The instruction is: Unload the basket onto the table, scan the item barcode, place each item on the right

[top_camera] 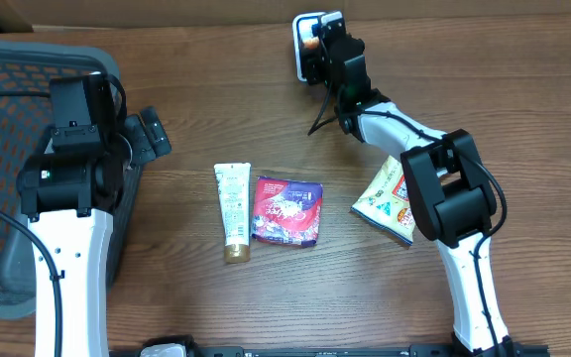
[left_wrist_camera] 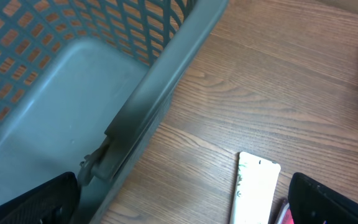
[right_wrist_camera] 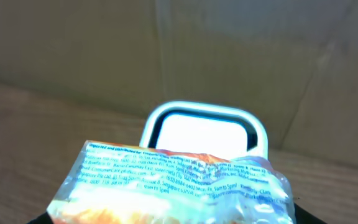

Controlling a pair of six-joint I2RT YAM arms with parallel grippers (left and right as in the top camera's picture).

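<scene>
your right hand (top_camera: pixel 319 46) holds a packet (top_camera: pixel 309 42) at the scanner (top_camera: pixel 302 24); tube (top_camera: pixel 232 208) and pouch (top_camera: pixel 286 210) lie on the bench (top_camera: pixel 266 307).

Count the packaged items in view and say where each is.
4: tube left of pouch mid-table; yellow packet partly under the right arm; clear packet in the right gripper before the scanner. The basket may hide more.
</scene>
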